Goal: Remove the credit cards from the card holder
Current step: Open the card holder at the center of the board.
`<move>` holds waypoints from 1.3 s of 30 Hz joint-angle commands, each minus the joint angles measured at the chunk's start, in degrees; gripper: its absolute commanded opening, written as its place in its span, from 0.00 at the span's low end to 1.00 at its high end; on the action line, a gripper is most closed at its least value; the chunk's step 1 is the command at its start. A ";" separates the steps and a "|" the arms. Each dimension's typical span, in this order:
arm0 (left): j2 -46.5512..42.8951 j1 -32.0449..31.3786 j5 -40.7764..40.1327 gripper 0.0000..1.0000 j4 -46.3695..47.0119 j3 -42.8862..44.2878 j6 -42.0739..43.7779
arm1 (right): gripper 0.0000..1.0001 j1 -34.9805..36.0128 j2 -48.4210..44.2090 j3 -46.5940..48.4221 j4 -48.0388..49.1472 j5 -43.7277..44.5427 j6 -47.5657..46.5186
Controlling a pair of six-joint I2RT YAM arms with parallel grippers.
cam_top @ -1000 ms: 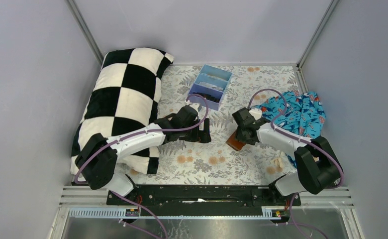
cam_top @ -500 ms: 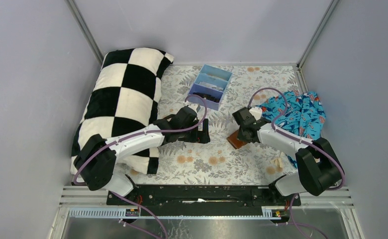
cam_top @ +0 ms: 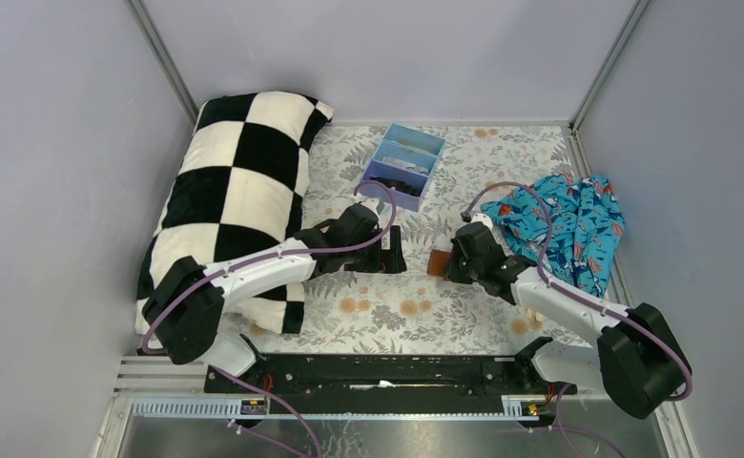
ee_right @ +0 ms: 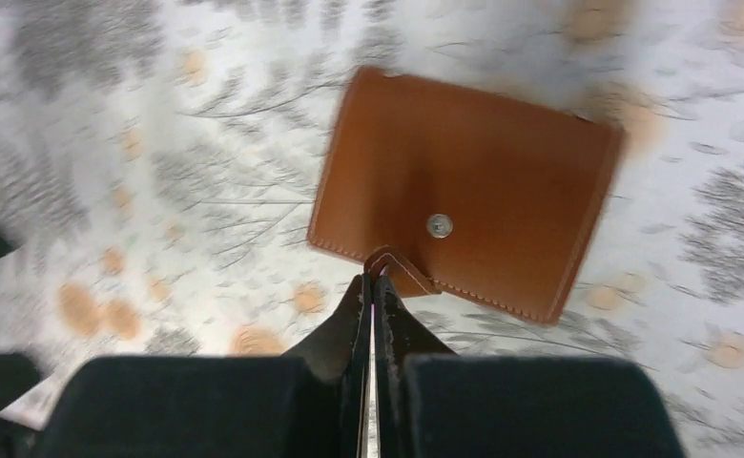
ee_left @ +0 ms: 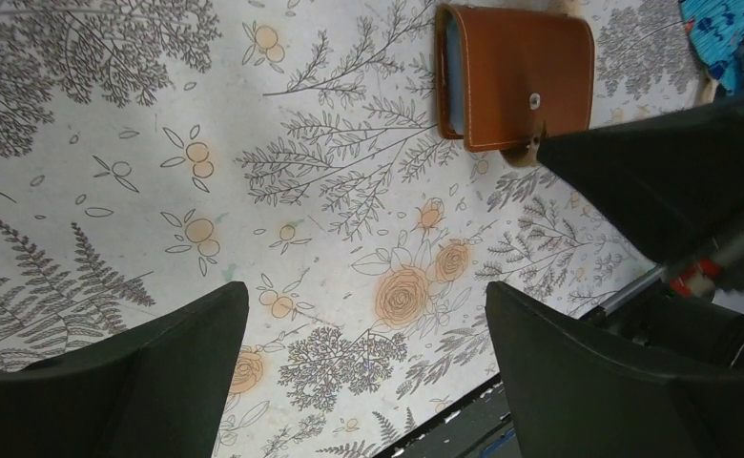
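The card holder (cam_top: pixel 439 262), a tan leather wallet with a snap stud, is held folded shut just above the flowered tablecloth; it also fills the right wrist view (ee_right: pixel 464 191) and shows at the top of the left wrist view (ee_left: pixel 516 76). My right gripper (cam_top: pixel 456 261) (ee_right: pixel 373 277) is shut, its tips pinching the holder's small strap tab at the near edge. A pale blue edge (ee_left: pixel 451 76) shows in the holder's open side; the credit cards are otherwise hidden. My left gripper (cam_top: pixel 388 256) (ee_left: pixel 365 291) hovers open just left of the holder, nothing between its fingers.
A blue three-compartment tray (cam_top: pixel 403 164) stands at the back centre. A black-and-white checked pillow (cam_top: pixel 235 191) lies along the left side. A blue patterned cloth (cam_top: pixel 568 224) is heaped at the right. The table's front rail (cam_top: pixel 378 372) runs by the arm bases.
My right gripper has shut on the holder's tab and swung round to its right side, and the holder has shifted a little left. The left arm has barely moved.
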 commanded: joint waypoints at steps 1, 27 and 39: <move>2.18 -0.23 2.18 0.98 1.27 1.79 -2.57 | 0.00 4.24 -3.19 -0.95 14.59 -13.11 -5.85; 12.70 -8.74 -7.39 0.77 -4.49 14.80 10.18 | 0.43 6.87 -20.33 -7.88 -14.29 7.86 21.54; 7.45 -0.16 -2.39 0.73 -1.44 10.11 2.74 | 0.71 10.95 -6.58 2.49 -9.49 5.50 16.74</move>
